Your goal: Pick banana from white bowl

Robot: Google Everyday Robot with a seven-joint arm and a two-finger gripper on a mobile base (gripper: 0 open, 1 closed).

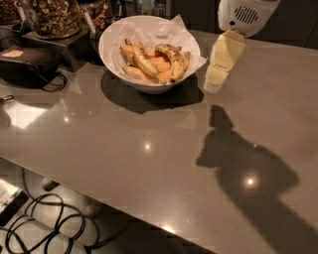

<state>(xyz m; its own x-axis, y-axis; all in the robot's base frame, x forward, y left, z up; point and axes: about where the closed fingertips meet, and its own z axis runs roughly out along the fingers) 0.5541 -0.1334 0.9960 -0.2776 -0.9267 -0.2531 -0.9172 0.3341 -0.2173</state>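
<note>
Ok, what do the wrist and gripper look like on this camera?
The gripper is pale cream-yellow, blocky and stepped in stacked segments, narrowing toward its tip. Above it is a rounded, glossy white wrist housing with a dark slotted vent grille. No cables or markings show. It is beside the white bowl, over the table.
</note>
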